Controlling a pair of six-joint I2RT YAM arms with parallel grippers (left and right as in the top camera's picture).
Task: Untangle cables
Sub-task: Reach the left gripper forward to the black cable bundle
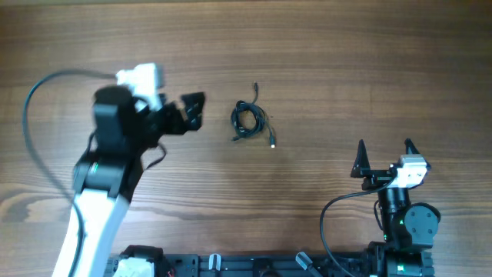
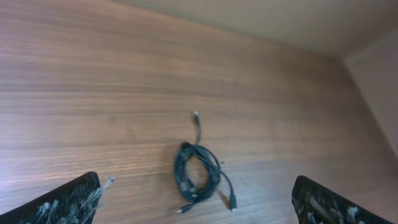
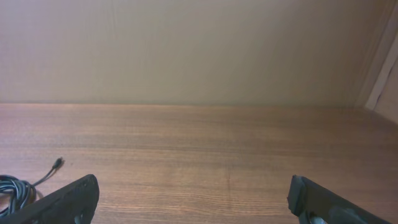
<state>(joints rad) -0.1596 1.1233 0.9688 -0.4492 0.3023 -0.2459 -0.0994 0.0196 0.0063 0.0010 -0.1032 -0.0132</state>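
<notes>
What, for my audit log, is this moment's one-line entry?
cables: bunched, untouched | left pincer: open, near cables | right pincer: open, far off

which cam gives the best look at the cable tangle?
Left wrist: the cables lie mid-frame, large enough to see the coil, loose ends and plugs. Overhead shows the whole bundle, but small. Right wrist catches only a loop and one plug end at its lower left edge, the rest cut off.

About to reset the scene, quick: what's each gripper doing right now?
Left gripper: open, holding nothing.
Right gripper: open, holding nothing.
</notes>
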